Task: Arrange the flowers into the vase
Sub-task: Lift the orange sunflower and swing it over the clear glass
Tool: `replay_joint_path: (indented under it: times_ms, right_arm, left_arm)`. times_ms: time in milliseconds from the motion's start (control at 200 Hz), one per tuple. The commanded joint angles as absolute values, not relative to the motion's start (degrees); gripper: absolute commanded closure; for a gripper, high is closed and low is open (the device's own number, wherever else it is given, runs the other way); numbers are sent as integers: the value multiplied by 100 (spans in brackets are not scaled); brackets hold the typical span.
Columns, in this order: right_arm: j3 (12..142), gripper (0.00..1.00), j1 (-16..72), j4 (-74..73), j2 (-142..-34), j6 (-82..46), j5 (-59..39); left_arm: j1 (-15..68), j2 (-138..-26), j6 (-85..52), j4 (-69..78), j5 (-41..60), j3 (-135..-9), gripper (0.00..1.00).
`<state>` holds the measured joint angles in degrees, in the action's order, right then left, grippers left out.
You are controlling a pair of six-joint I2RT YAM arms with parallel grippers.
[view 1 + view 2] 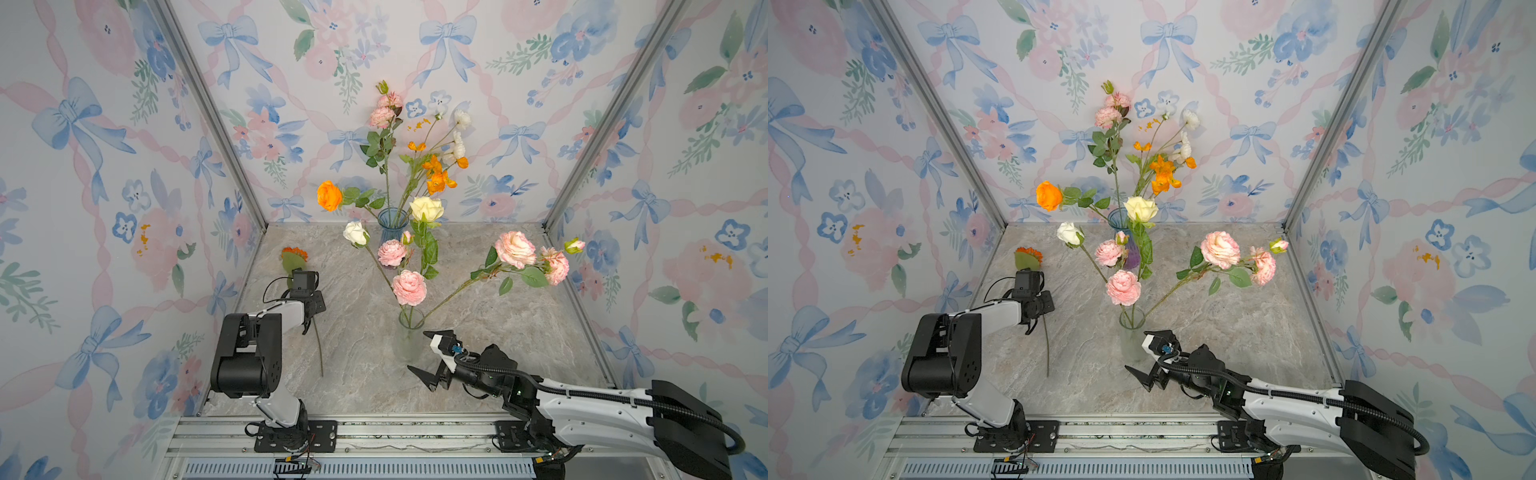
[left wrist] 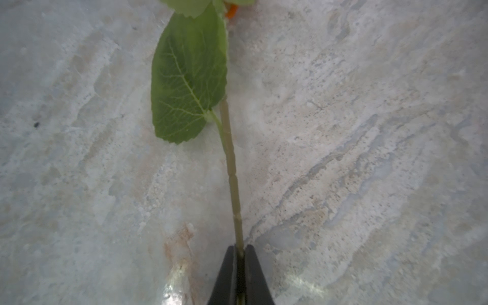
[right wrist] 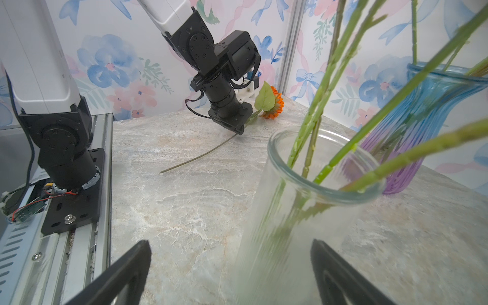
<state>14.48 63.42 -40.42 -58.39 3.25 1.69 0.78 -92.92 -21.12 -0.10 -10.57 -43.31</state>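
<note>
Flowers [image 1: 409, 286] mostly stand in vases [image 1: 409, 345]; one sunflower [image 1: 294, 254] lies on the bench [image 1: 498, 332], left tool [image 2: 239, 253] pinching its stem [image 2: 232, 171]; right tool [image 3: 230, 243] spread.

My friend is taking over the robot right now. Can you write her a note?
Left gripper: shut on the sunflower stem; flower lying on the table.
Right gripper: open, empty, by the clear vase.
Done: other flowers stand in the clear vase and the blue vase.
Left: lift the sunflower into a vase.
</note>
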Motion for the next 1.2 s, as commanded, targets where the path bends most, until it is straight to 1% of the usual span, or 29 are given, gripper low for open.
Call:
replay_joint_path:
  times_ms: [0, 200, 375, 475, 580, 705, 790, 905, 980, 1085, 1195]
  right_arm:
    - [1643, 3, 6280, -3946, -5774, 365, 136]
    - [1647, 3, 6279, -3947, -5787, 369, 136]
    - [1614, 3, 6267, -4006, -5778, 345, 171]
    - [1510, 3, 6088, -4211, -5752, 119, 76]
    - [1451, 3, 5796, -4295, -5702, -137, -145]
    - [1407, 3, 5717, -4346, -5642, -220, -167]
    - [1406, 3, 5715, -4368, -5655, -237, -211]
    - [1423, 3, 5721, -4364, -5652, -246, -274]
    - [1471, 3, 5746, -4236, -5626, -207, -259]
    - [1451, 3, 5782, -4195, -5552, -152, -193]
    - [1451, 3, 5781, -4175, -5529, -122, -172]
  left_arm:
    - [122, -9092, -2136, -68, -871, -4370, 97]
    - [182, -8854, -2162, -69, -882, -4316, 100]
    - [314, -8092, -2247, -86, -909, -4121, 100]
    - [432, -7265, -2259, -89, -913, -3955, 100]
    - [637, -6077, -2193, -88, -852, -3651, 100]
    - [907, -4690, -2004, -6, -721, -3646, 100]
    - [1072, -3897, -1873, 454, -251, -3591, 100]
    - [1282, -3052, -1982, 1600, 432, -3399, 100]
    - [1431, -2914, -2063, 2118, 761, -3419, 100]
    - [1687, -3143, -2128, 2582, 1281, -3680, 100]
    - [2336, -3565, -2077, 3278, 1469, -3865, 100]
